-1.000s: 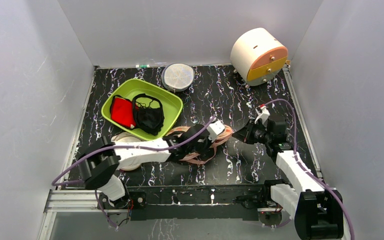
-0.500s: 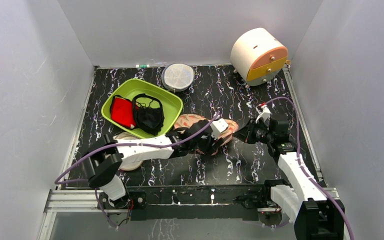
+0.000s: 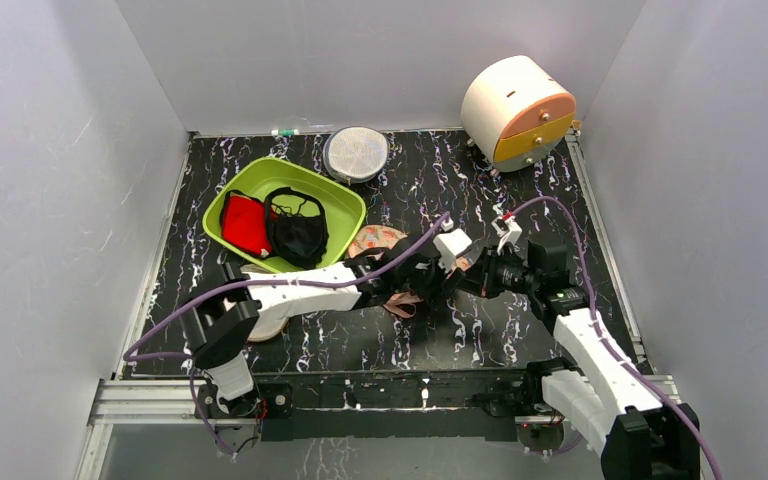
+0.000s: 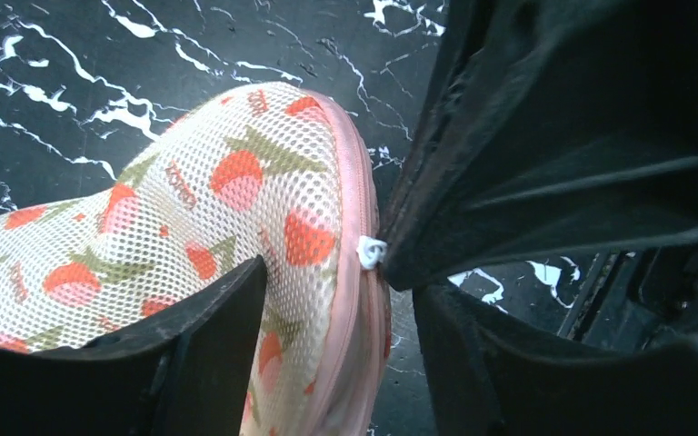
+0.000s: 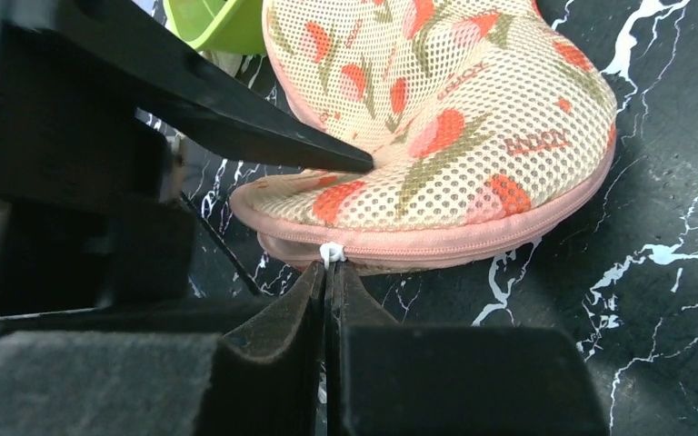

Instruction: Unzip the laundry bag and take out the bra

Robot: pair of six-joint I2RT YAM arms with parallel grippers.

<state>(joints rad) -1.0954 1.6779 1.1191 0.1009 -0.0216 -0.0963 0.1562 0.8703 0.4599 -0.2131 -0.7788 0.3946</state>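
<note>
The laundry bag (image 3: pixel 378 240), peach mesh with a red strawberry print, lies mid-table under both grippers. My right gripper (image 5: pixel 331 271) is shut on the white zip pull (image 5: pixel 331 253) at the bag's pink rim (image 5: pixel 473 241). To the right of the pull the zip looks closed. My left gripper (image 4: pixel 336 354) is open and straddles the same rim of the bag (image 4: pixel 218 200), next to the zip pull (image 4: pixel 371 252). One of its fingers (image 5: pixel 327 154) rests on the mesh top. The bra is hidden.
A green tub (image 3: pixel 348 203) behind the bag holds a red garment (image 3: pixel 245 225) and a black bra (image 3: pixel 298 235). A grey mesh disc (image 3: pixel 356 153) lies at the back, a cream drawer unit (image 3: pixel 517 100) at back right. A pale pouch (image 3: pixel 265 322) lies under the left arm.
My left gripper has opened and reached further right over the bag. The bag has shifted and bunched. My right gripper stayed shut on the zip pull and moved a little left.
</note>
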